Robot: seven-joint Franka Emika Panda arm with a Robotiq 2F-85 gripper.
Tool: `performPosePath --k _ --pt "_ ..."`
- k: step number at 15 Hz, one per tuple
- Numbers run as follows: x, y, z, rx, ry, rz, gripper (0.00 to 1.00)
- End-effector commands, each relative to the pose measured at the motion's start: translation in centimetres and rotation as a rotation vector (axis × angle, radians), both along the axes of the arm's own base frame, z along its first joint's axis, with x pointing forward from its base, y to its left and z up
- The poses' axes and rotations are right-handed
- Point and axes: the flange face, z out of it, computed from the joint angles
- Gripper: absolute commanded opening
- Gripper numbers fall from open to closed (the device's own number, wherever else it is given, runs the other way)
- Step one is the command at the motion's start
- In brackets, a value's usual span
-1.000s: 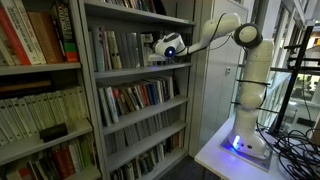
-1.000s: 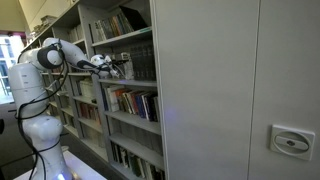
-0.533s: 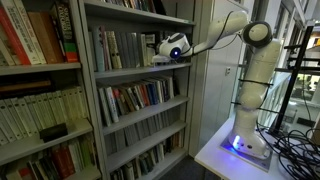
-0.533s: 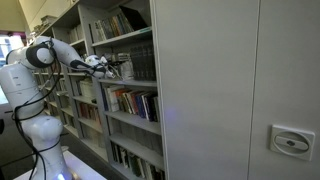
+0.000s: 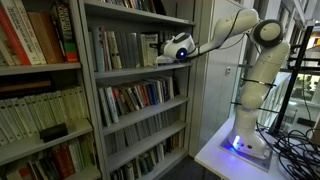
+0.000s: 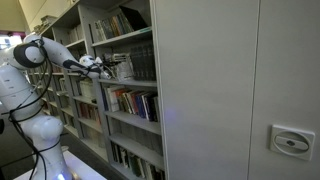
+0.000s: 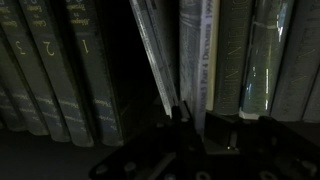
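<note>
Left in wrist view: dark volumes (image 7: 60,60), upright. Next, thin book (image 7: 152,50), tilted toward them. Right of it, pale book (image 7: 197,55), upright. At its foot, gripper (image 7: 190,113); fingers astride spine, but too dark: spread or pinching, cannot tell.

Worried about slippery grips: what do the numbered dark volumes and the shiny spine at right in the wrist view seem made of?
Numbered dark volumes: probably cloth or matt board, dull with no glare, pale stamped numerals. Shiny spine: likely paper under clear plastic film, going by its streaky reflections. The dim picture leaves both open.
</note>
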Motion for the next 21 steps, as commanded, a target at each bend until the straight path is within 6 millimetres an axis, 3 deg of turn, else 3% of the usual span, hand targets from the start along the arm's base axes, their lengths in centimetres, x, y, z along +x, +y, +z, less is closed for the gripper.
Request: performPosePath --k 1,8,21 --pt "-3.0 -0.4 0.7 -0.002 -0.049 0.011 0.02" --pt "-5.4 -0.5 0.5 -0.005 -0.054 0.024 0.02" --pt "-7.8 -0.1 1.3 -0.003 -0.074 0.046 0.02"
